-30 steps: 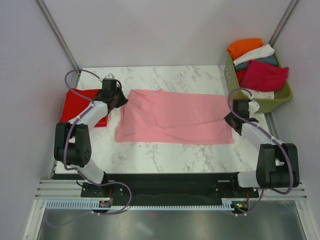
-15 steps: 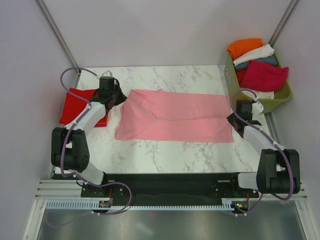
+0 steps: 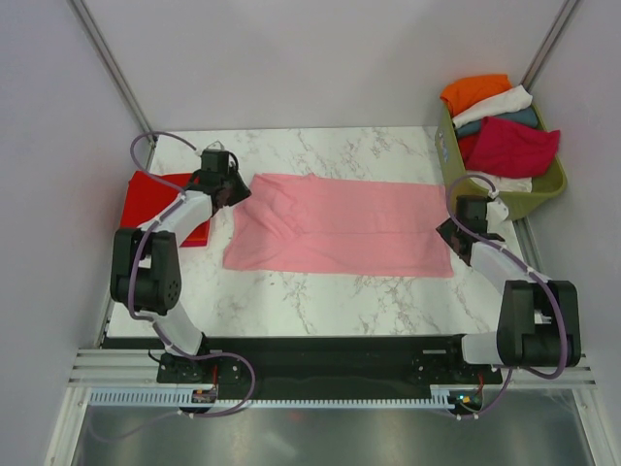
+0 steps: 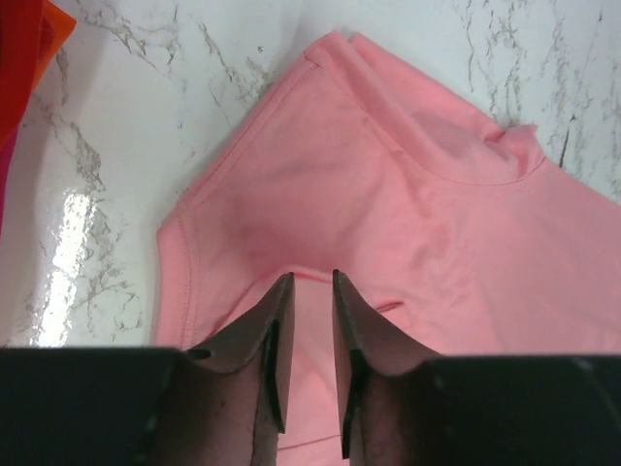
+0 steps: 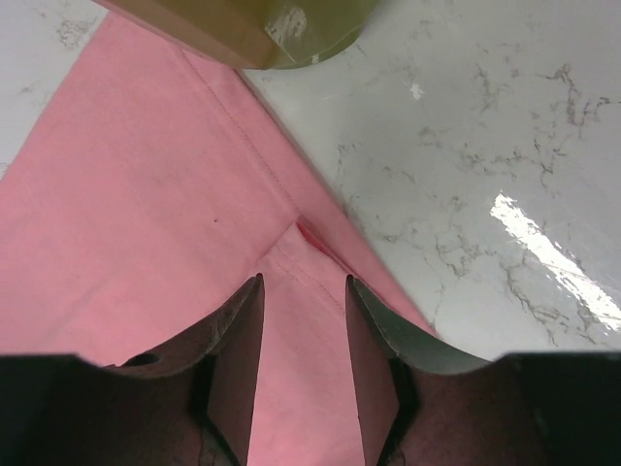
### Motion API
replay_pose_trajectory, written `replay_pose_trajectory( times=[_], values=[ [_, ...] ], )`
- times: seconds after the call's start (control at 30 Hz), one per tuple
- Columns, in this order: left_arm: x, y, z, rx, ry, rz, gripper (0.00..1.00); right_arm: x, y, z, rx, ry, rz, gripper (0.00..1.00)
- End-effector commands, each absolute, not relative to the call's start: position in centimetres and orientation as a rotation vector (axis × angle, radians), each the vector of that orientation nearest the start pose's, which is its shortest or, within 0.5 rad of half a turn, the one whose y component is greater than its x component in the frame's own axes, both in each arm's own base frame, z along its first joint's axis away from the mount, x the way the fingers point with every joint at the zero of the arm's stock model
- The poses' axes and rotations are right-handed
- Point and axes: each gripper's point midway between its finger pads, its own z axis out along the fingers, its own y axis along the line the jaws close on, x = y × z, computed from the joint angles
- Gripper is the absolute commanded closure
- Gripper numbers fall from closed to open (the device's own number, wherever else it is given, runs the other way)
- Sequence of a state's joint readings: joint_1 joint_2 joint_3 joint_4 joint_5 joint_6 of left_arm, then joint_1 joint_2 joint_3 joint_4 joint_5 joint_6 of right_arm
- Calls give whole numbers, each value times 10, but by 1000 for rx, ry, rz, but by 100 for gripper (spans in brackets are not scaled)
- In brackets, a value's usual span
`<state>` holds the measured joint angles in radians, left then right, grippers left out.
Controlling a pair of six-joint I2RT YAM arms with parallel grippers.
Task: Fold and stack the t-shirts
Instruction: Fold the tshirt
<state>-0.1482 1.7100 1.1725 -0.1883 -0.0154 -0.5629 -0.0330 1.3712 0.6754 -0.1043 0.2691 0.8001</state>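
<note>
A pale pink t-shirt point(image 3: 340, 225) lies spread flat across the middle of the marble table, its long sides folded in. My left gripper point(image 3: 231, 192) hovers over its left, collar end. In the left wrist view the pink t-shirt point(image 4: 388, 194) lies under the left gripper point(image 4: 309, 277), whose jaws stand slightly apart and grip nothing. My right gripper point(image 3: 444, 233) is over the shirt's right hem. There the right gripper point(image 5: 303, 280) is open above a folded corner of the pink t-shirt point(image 5: 146, 214). A folded red t-shirt point(image 3: 160, 206) lies at the table's left edge.
An olive-green basket point(image 3: 524, 199) stands at the back right corner, heaped with orange point(image 3: 473, 92), white point(image 3: 495, 105), teal and crimson point(image 3: 514, 146) shirts. Its corner point(image 5: 281, 24) shows just beyond the right gripper. Bare marble point(image 3: 320, 296) runs along the near side.
Both grippers, shut a second ago, now stand with their jaws parted over the pink shirt's ends. The left arm swung slightly outward and came back. The shirt lies where it was.
</note>
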Motion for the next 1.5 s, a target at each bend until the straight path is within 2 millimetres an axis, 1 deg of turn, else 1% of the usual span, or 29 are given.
replay_pose_trajectory(
  times=[0.0, 0.1, 0.23, 0.3, 0.33, 0.37, 0.4, 0.43, 0.47, 0.5, 0.53, 0.57, 0.6, 0.73, 0.8, 0.83, 0.9, 0.93, 0.97, 1.0, 1.03, 1.1, 1.13, 1.2, 1.23, 1.27, 1.37, 1.4, 1.47],
  values=[
    [462, -90, 123, -466, 2235, -357, 65, 354, -29, 82, 1004, 2012, 91, 53],
    [456, -86, 121, -475, 2238, -335, 62, 361, -21, 99, 928, 1997, 115, 53],
    [440, -82, 133, -472, 2208, -312, 61, 375, 39, 117, 671, 2046, 236, 53],
    [428, -82, 126, -476, 2224, -317, 62, 387, 71, 132, 548, 2053, 342, 53],
    [423, -84, 126, -474, 2227, -330, 62, 392, 86, 126, 502, 2084, 378, 54],
    [417, -87, 130, -476, 2220, -352, 64, 398, 117, 138, 407, 2097, 484, 54],
    [409, -87, 121, -483, 2237, -357, 64, 402, 129, 124, 380, 2142, 500, 55],
    [404, -91, 124, -487, 2230, -385, 64, 401, 156, 122, 303, 2172, 570, 55],
    [400, -91, 122, -495, 2233, -395, 66, 408, 176, 133, 252, 2165, 629, 56],
    [391, -91, 111, -508, 2252, -399, 67, 410, 189, 117, 219, 2215, 641, 56],
    [387, -92, 108, -529, 2257, -410, 68, 407, 210, 115, 168, 2234, 667, 57],
    [382, -95, 106, -534, 2267, -440, 71, 412, 224, 122, 136, 2223, 697, 57],
    [373, -97, 96, -544, 2294, -449, 71, 413, 235, 112, 113, 2248, 708, 57],
    [348, -96, 80, -601, 2333, -447, 72, 406, 277, 105, 30, 2274, 769, 56],
    [334, -93, 80, -603, 2319, -443, 69, 402, 279, 109, 49, 2254, 784, 56],
    [330, -90, 81, -604, 2313, -431, 67, 393, 276, 100, 58, 2265, 782, 56],
    [317, -88, 91, -591, 2271, -453, 63, 388, 270, 117, 107, 2203, 807, 55],
    [313, -88, 94, -595, 2253, -461, 62, 380, 260, 107, 141, 2215, 773, 55],
    [304, -87, 90, -600, 2256, -465, 60, 377, 254, 121, 165, 2176, 769, 55],
    [300, -87, 101, -598, 2212, -489, 58, 374, 248, 122, 186, 2166, 757, 55],
    [296, -87, 102, -621, 2197, -506, 58, 365, 238, 113, 217, 2178, 729, 55],
    [285, -81, 93, -683, 2189, -497, 58, 356, 222, 124, 274, 2138, 689, 53],
    [282, -79, 97, -698, 2159, -504, 58, 350, 203, 112, 349, 2141, 608, 53],
    [274, -77, 89, -753, 2154, -509, 51, 338, 176, 120, 442, 2099, 529, 51],
    [272, -75, 92, -770, 2125, -513, 38, 331, 154, 112, 534, 2076, 441, 51],
    [267, -73, 86, -793, 2127, -508, 37, 322, 138, 122, 589, 2037, 407, 52],
    [261, -67, 82, -869, 2066, -520, 25, 301, 108, 129, 685, 1948, 371, 55],
    [263, -66, 85, -898, 2030, -537, 24, 294, 101, 121, 701, 1947, 354, 57],
    [261, -65, 83, -908, 2010, -548, 24, 287, 90, 125, 720, 1920, 333, 64]
  ],
)
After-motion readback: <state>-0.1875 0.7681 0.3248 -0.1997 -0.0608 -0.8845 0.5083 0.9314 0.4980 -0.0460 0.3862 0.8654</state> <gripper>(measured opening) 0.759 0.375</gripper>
